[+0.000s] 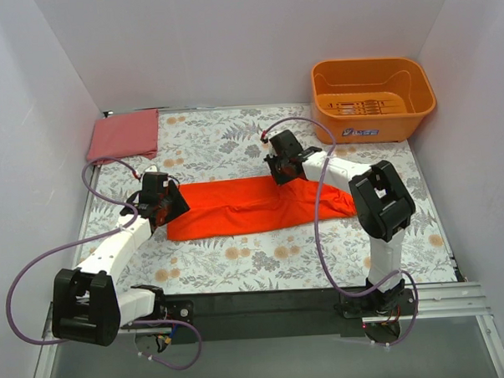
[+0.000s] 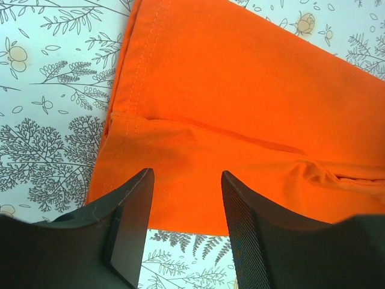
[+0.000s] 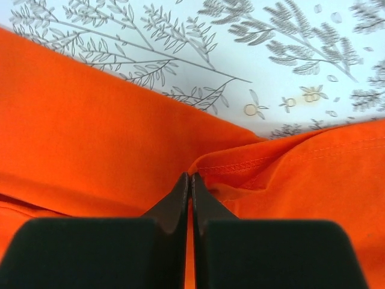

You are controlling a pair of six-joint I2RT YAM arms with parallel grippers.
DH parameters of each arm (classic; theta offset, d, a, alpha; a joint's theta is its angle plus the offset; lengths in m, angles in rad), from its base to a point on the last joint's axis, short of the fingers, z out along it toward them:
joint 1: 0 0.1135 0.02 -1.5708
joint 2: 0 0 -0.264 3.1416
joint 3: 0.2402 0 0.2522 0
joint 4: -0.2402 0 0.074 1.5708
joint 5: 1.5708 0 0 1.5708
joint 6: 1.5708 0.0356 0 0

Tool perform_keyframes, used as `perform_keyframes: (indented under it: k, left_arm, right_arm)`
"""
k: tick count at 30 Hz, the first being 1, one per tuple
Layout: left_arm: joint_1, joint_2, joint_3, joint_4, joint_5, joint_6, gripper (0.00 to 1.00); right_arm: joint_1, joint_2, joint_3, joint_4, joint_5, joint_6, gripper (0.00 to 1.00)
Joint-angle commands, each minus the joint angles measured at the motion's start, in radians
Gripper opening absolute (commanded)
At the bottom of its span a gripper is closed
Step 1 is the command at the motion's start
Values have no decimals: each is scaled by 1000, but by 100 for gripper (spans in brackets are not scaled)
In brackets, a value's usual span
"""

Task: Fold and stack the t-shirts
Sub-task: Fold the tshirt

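Note:
A vivid orange-red t-shirt [image 1: 253, 207] lies folded into a long strip across the middle of the flowered table cover [image 1: 239, 265]. My right gripper [image 1: 283, 174] is at the strip's far edge, shut on a bunched fold of the cloth [image 3: 90, 144] beside a stitched hem [image 3: 258, 161]; its tips [image 3: 191, 176] meet on the fabric. Over the strip's left end, my left gripper [image 1: 173, 206] stands open. Its fingertips [image 2: 186, 174] hover over the orange cloth [image 2: 240, 90] with nothing pinched. A duller pinkish-red t-shirt [image 1: 124, 134] rests as a folded rectangle at the far left corner.
An orange plastic tub [image 1: 372, 100] stands at the far right corner. White walls close in the table on the left, back and right. Purple cables loop from both arms over the cover.

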Motion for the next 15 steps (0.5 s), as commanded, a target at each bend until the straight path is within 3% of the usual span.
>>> perform_keyframes:
  k: [1, 4, 5, 8, 11, 15]
  left_arm:
    - [-4, 0, 7, 13, 3, 13, 47]
    - [-4, 6, 9, 13, 5, 13, 47]
    - [-4, 9, 9, 13, 10, 12, 47]
    - [-4, 30, 12, 13, 25, 7, 47]
    - [-4, 61, 16, 11, 34, 1, 47]
    - [-4, 105, 26, -7, 45, -4, 44]
  right_arm:
    - [14, 41, 41, -29, -35, -31, 2]
    - [13, 37, 28, -44, -19, -22, 13]
    - [10, 26, 17, -46, -14, -12, 23]
    - [-10, -52, -29, -49, -12, 4, 38]
    - [-53, -182, -104, -41, 1, 28, 40]
    - [-177, -386, -277, 11, -118, 94, 39]
